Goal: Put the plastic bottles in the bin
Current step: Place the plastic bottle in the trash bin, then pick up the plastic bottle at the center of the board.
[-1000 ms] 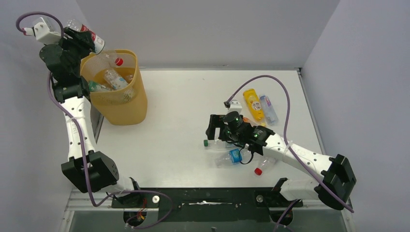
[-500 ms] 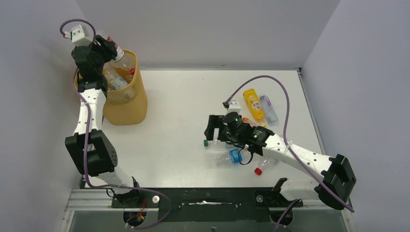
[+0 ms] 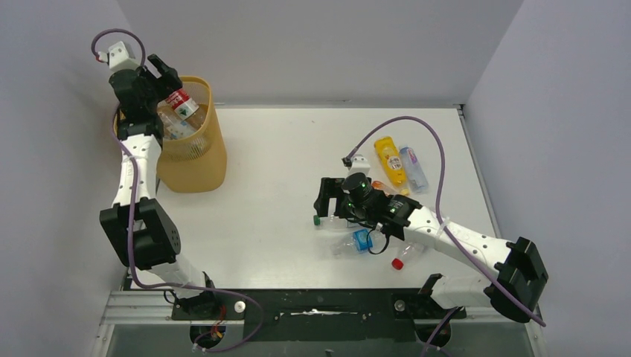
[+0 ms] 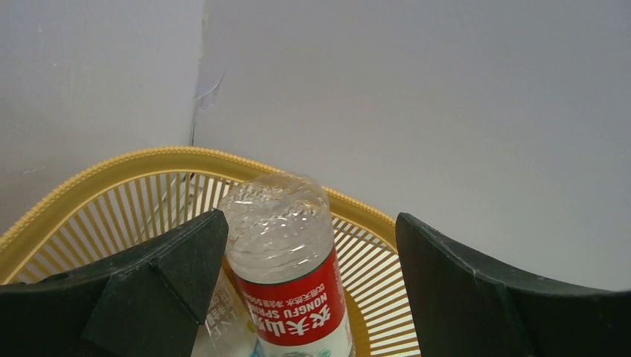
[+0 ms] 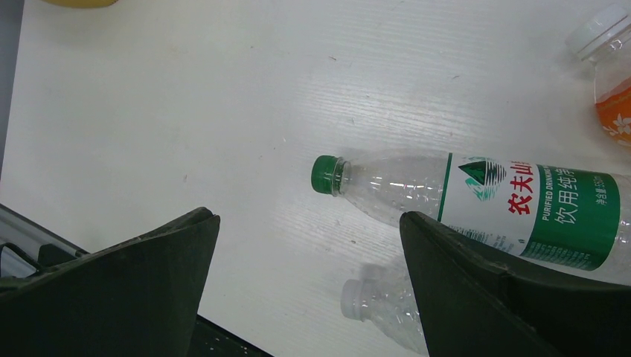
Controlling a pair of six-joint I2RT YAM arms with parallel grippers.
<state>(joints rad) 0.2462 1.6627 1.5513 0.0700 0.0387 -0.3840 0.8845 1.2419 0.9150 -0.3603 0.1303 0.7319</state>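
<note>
The yellow-orange bin (image 3: 197, 160) stands at the table's back left with several bottles inside. My left gripper (image 3: 165, 71) hovers over its rim, open. A clear red-labelled bottle (image 4: 286, 275) sits loose between the fingers, base up, well apart from the right finger, and sinks into the bin (image 4: 74, 186). My right gripper (image 3: 326, 198) hangs open low over the table. A green-capped, green-labelled bottle (image 5: 476, 197) lies just beyond its fingertips, and a clear white-capped bottle (image 5: 379, 305) lies by its right finger.
A yellow bottle (image 3: 389, 160) and a clear blue-labelled one (image 3: 414, 168) lie at the back right. An orange bottle (image 5: 614, 97) lies behind the right wrist. A red-capped bottle (image 3: 405, 254) rests near the front edge. Grey walls enclose the table.
My left arm swung from the bin's left to above its rim. Its gripper opened and let go of the red-labelled bottle, which drops into the bin. The right arm stayed still.
</note>
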